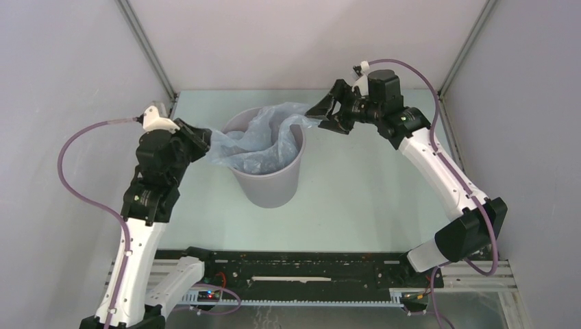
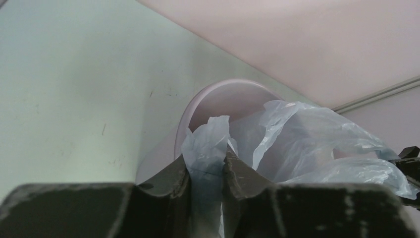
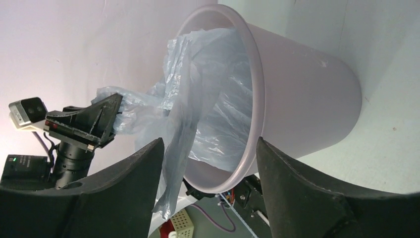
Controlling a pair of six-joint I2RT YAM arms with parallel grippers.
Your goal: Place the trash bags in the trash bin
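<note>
a: while the bin [image 1: 270, 188] sits upright on the desk [image 1: 356, 192], where's the bag [image 1: 264, 147]?
b: partly inside, draped over the rim toward the left gripper [image 1: 202, 140]. film's between its jaws, can't tell if pinched. right gripper [image 1: 320, 115] is spread wide, film between its jaws too.

A pale green table [image 1: 370, 199] spanned a small booth. Plain grey panels closed it in: a back wall [image 1: 301, 41] on the far side, a left wall [image 1: 55, 82] and a right wall [image 1: 541, 103]. Metal posts [image 1: 147, 48] ran up both far corners. The light was soft and even, and faint dark scuffs marked the tabletop.
</note>
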